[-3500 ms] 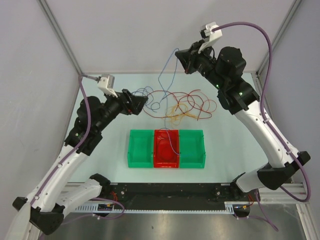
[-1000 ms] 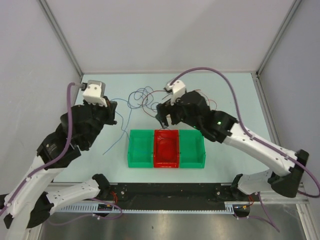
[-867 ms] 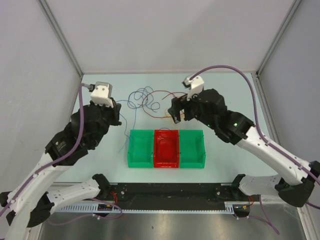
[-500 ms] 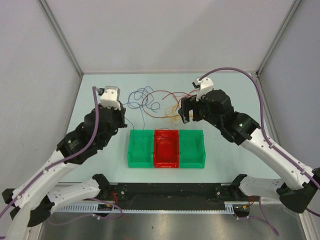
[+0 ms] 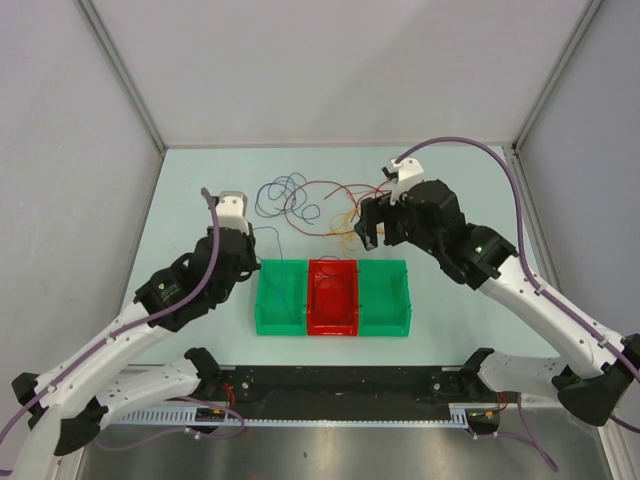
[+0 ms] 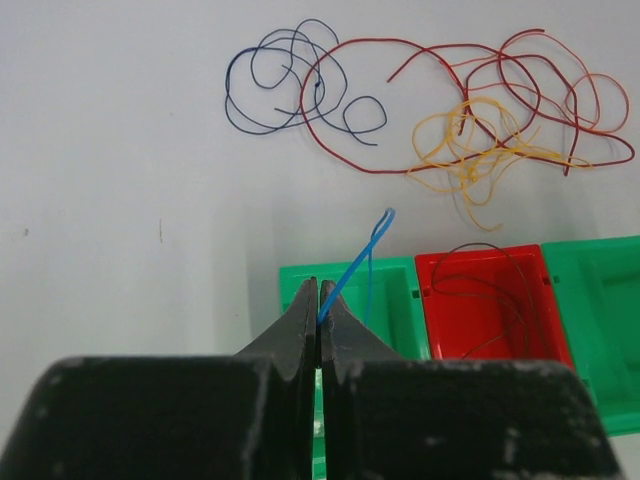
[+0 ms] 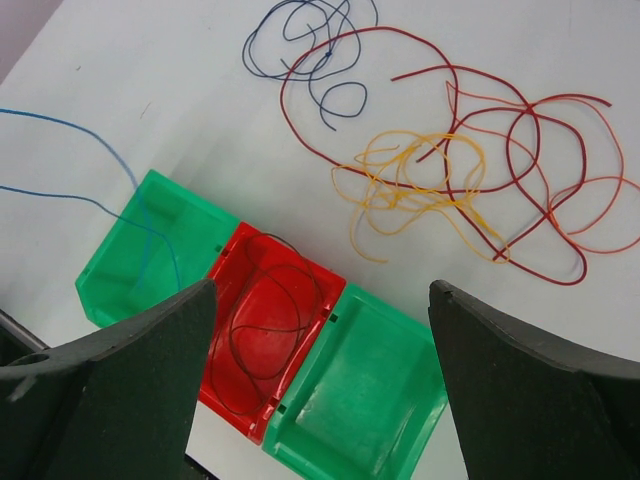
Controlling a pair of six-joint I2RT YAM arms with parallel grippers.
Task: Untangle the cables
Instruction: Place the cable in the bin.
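The cables lie in a loose heap at the back of the table: a dark blue tangle (image 5: 285,192) (image 6: 285,85) (image 7: 310,50), long red loops (image 5: 335,195) (image 6: 480,90) (image 7: 500,150) and a yellow-orange bundle (image 5: 350,222) (image 6: 475,150) (image 7: 420,190). My left gripper (image 5: 245,262) (image 6: 319,300) is shut on a light blue cable (image 6: 355,262) (image 7: 110,150), which trails over the left green bin (image 5: 268,312) (image 6: 395,330). My right gripper (image 5: 365,230) (image 7: 320,290) hangs open and empty above the near edge of the heap.
Three bins stand in a row at mid-table: the left green one, a red bin (image 5: 332,330) (image 7: 300,360) holding a thin dark cable (image 7: 265,320) (image 6: 490,290), and a right green bin (image 5: 385,300) (image 7: 350,400). Grey walls enclose the table on three sides.
My left arm has carried the light blue cable rightward and nearer, up to the left green bin. My right gripper has drawn back from the red bin to over the heap, still open.
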